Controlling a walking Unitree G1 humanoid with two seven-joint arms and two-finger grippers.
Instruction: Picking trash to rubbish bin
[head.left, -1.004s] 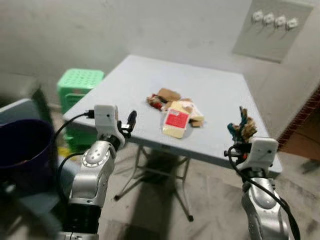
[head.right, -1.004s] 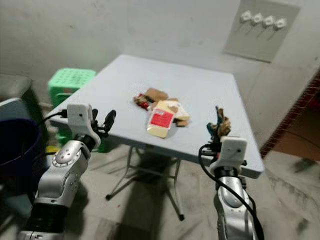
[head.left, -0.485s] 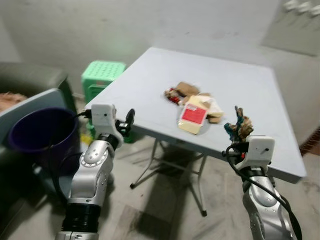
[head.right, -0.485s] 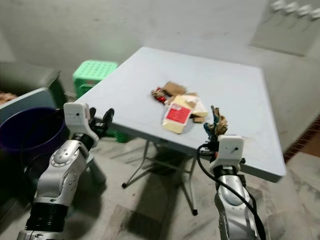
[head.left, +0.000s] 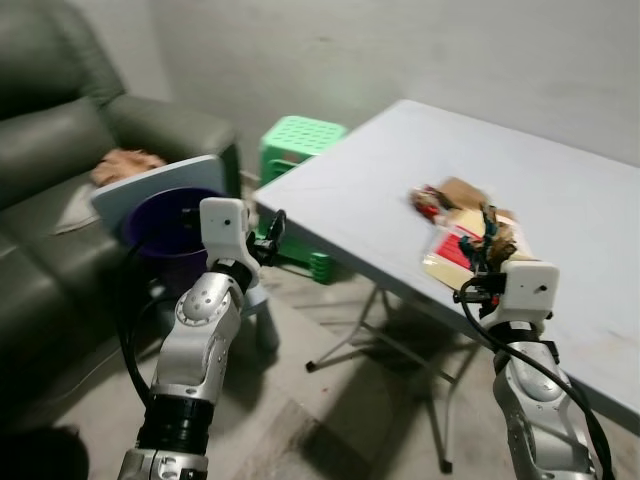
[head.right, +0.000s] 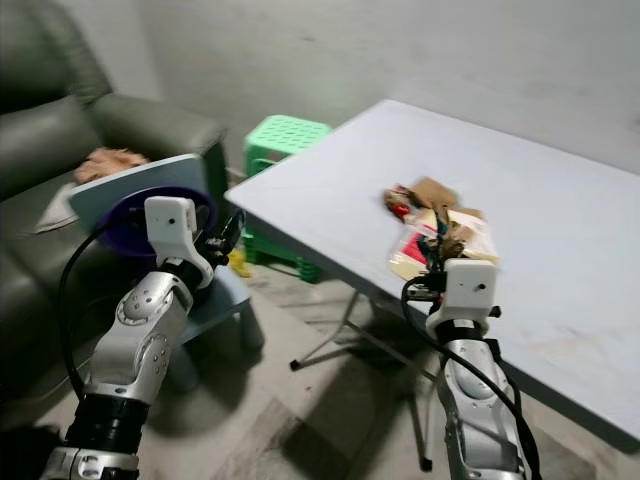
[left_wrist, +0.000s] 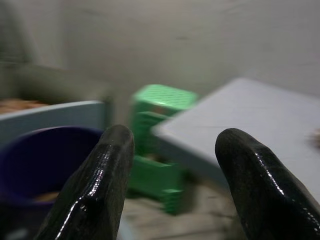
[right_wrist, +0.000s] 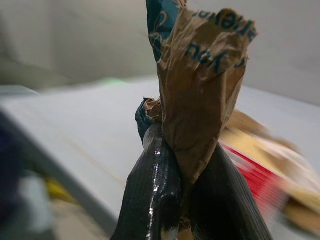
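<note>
Right gripper (right_wrist: 182, 200) pinches one crumpled brown wrapper (right_wrist: 202, 85), upright between fingers, above table (head.left: 360, 200) edge. Left gripper (left_wrist: 172, 175) spread, empty, beside one purple bin (head.left: 165, 215). One trash pile (head.left: 455, 225) on table.

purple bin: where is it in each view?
Left eye view: purple bin at left, behind the left gripper.
Right eye view: at left, behind the left arm.
Left wrist view: lower left, beyond the fingers.
Right wrist view: cannot tell.
Shared landmark: green stool.
</note>
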